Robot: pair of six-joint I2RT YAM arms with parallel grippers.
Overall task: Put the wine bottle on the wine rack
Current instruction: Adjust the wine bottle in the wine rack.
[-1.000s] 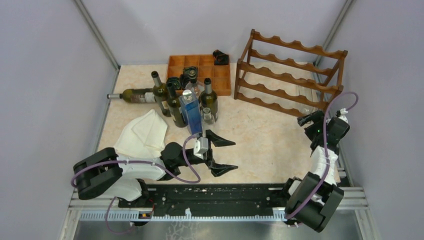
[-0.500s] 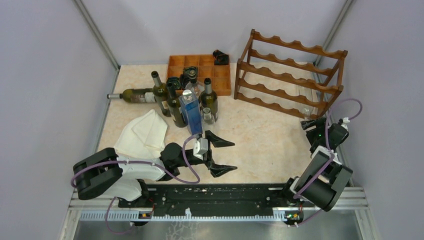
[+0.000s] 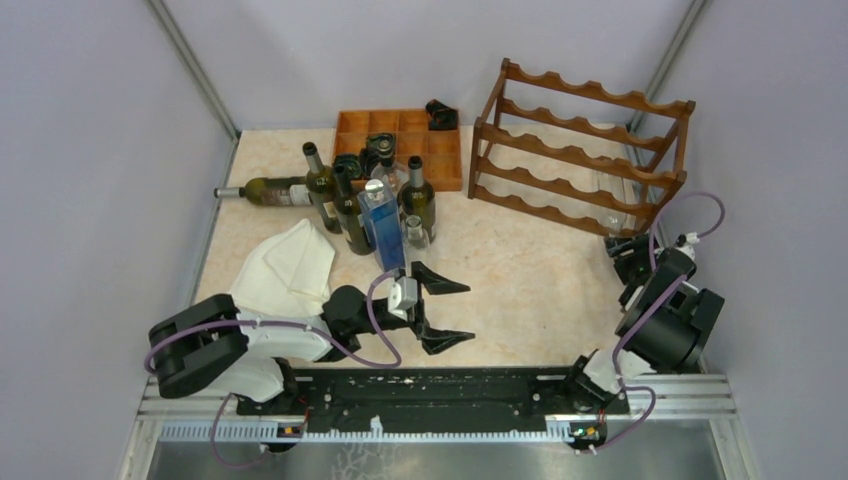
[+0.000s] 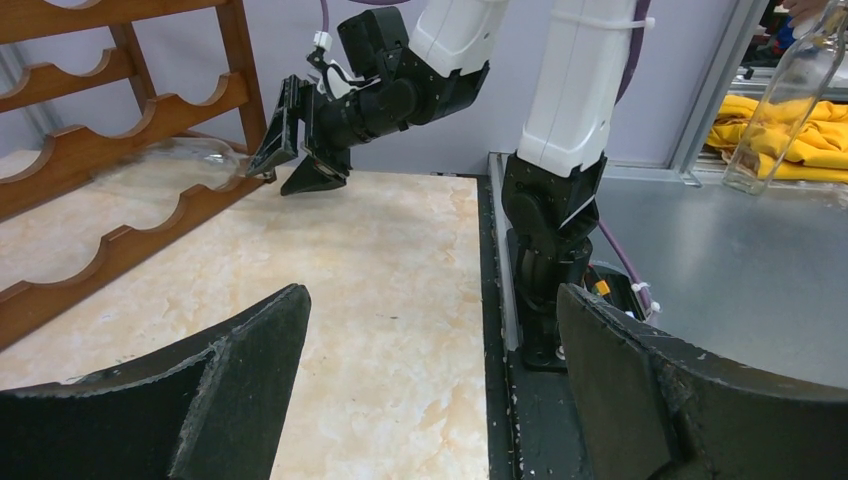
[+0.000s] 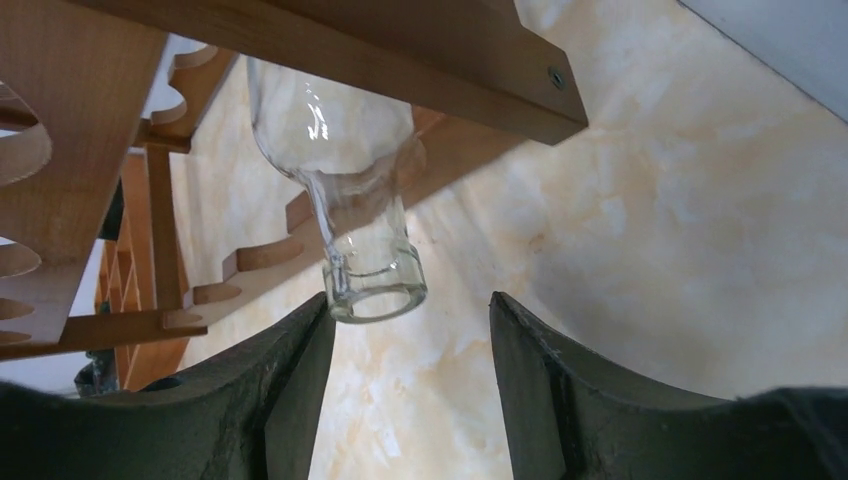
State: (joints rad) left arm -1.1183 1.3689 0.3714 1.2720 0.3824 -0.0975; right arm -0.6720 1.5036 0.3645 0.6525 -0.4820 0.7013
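Nearest you, the left gripper [image 3: 468, 312] hangs over the middle of the table [image 3: 530, 290], jaws spread wide and empty. Farther right, the right gripper [image 4: 295, 170] has its jaws partly apart with nothing between them. The clear glass bottle [image 5: 345, 130] lies just beyond its fingertips on the lowest tier of the wine rack [image 3: 580, 150], its long axis running near to far and its mouth pointing back at that gripper. Your right arm is much the nearer.

Wine bottle [image 5: 340, 120] in wine rack [image 5: 400, 50], right end
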